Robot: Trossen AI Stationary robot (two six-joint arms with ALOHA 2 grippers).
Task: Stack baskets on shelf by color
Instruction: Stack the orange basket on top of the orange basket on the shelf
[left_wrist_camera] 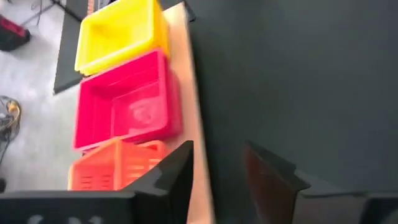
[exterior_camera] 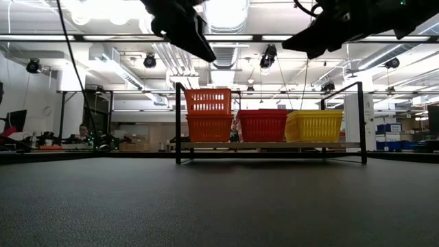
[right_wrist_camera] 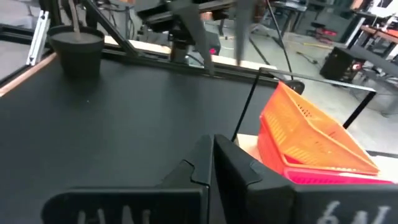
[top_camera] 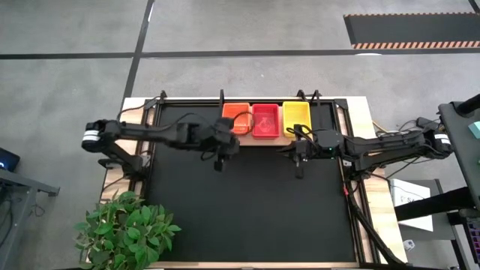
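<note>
A leafy plant, perhaps potted, beside the black mat.

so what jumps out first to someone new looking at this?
Three bright stacks of plastic mesh baskets on the light wooden shelf at the table's far edge: orange baskets, tallest, then red-pink baskets, then yellow baskets. Both dark arms hang over the black mat in front of it, left hand open, right hand shut, both empty.

My right gripper is shut tight, with nothing in it, over the black mat. Near it sits an orange basket on top of another orange basket. A dark pot stands far off.
</note>
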